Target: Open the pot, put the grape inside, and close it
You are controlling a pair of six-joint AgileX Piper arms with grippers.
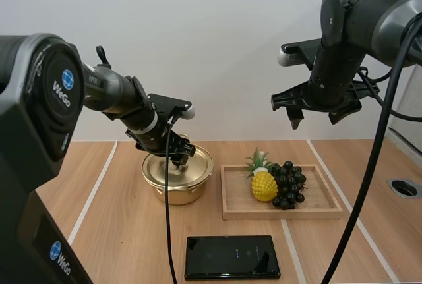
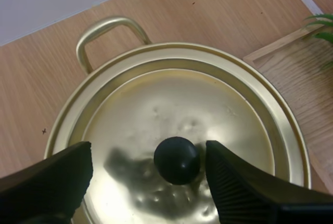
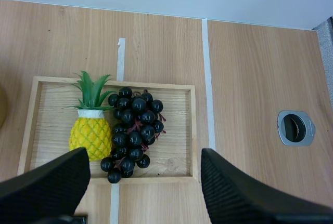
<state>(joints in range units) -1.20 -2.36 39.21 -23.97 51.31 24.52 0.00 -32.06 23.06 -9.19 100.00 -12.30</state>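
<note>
Two black fingers of the left gripper stand wide apart over the gold pot, one on each side of the round black knob at the middle of the lid; the knob sits between them, closer to one finger than the other, and neither finger pinches it, so the gripper holds nothing. The lid rests flat on the pot, which is closed, and one looped gold handle juts from the rim on the far side. The pot stands on the wooden table, just left of a shallow wooden tray. In that tray lies the bunch of dark grapes, touching a yellow toy pineapple with green leaves on its left; the grapes occupy the middle of the tray, the right part of which is bare wood. The right gripper hangs high above the tray, well clear of the fruit, its fingers spread wide and empty. A flat, glossy black rectangular object lies on the table in front of the pot and tray. White tape lines cross the tabletop, and a round metal-rimmed hole sits to the right of the tray.
</note>
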